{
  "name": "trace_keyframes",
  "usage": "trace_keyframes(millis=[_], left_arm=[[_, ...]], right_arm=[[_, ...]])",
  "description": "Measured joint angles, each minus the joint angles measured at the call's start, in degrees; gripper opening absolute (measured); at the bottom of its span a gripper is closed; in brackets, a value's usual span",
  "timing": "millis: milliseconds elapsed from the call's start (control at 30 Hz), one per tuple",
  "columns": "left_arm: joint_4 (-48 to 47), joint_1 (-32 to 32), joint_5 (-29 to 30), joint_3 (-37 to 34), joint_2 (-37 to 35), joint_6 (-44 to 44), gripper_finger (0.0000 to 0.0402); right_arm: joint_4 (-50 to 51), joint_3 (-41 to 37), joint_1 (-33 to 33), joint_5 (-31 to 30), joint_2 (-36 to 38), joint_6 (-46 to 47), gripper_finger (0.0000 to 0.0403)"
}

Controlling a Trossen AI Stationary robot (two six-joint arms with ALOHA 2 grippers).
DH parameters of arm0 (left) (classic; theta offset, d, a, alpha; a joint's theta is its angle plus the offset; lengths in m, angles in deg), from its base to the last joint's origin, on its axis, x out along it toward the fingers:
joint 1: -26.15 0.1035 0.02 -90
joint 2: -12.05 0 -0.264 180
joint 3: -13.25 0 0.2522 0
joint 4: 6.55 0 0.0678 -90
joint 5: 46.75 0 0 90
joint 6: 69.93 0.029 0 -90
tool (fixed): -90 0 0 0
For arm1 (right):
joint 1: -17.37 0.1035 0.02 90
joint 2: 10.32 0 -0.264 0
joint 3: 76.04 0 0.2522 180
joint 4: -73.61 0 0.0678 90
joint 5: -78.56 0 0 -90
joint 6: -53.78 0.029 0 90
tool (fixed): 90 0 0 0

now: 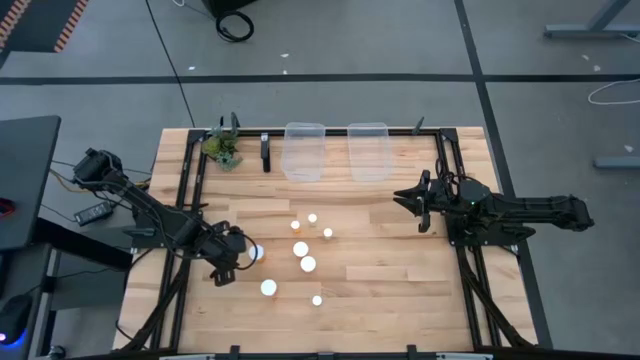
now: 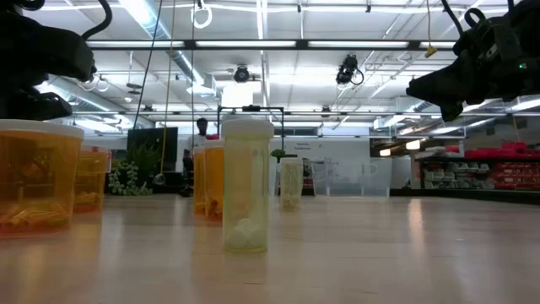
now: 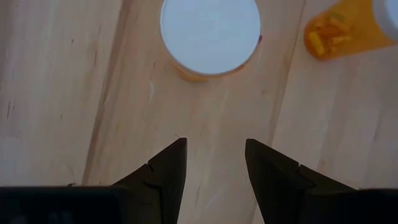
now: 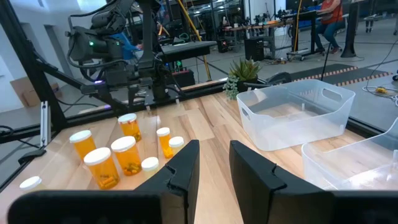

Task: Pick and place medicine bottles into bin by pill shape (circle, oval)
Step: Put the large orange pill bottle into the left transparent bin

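Just beyond left end effector: white-capped bottle.

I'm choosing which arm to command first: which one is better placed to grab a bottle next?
Left. The left gripper hangs open right beside a white-capped bottle, which shows just ahead of its fingers in its wrist view. The right gripper sits empty, away from the bottles.

I see my left gripper at eight o'clock beside a white-capped medicine bottle; right gripper at three o'clock.
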Motion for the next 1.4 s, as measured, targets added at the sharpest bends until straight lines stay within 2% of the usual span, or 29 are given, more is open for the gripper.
trace_keyframes(millis=[233,400,667,800,900,1167,1400], left_arm=[[-0.03,0.00,0.00,0.00,0.00,0.23,0.0172],[-0.03,0.01,0.12,0.00,0.00,3.53,0.0172],[3.65,0.02,3.69,-0.04,0.00,7.01,0.0172],[3.72,0.41,5.32,-0.04,0.91,5.14,0.0174],[4.37,1.23,5.49,-0.04,1.94,4.18,0.0188],[5.51,1.90,4.92,-0.04,5.62,5.20,0.0262],[7.78,1.90,4.90,-0.04,8.36,6.51,0.0274]], right_arm=[[-0.02,0.00,-0.02,0.00,0.00,0.00,0.0095],[-0.01,0.00,-0.01,0.00,0.00,-0.01,0.0095],[0.00,0.00,-0.02,0.00,0.00,0.00,0.0095],[0.00,0.00,-0.02,0.00,0.00,0.00,0.0095],[0.00,0.00,-0.02,0.00,0.01,0.00,0.0095],[0.00,0.00,-0.02,0.00,0.02,0.00,0.0095],[0.00,0.00,-0.02,0.00,0.00,0.00,0.0095]])
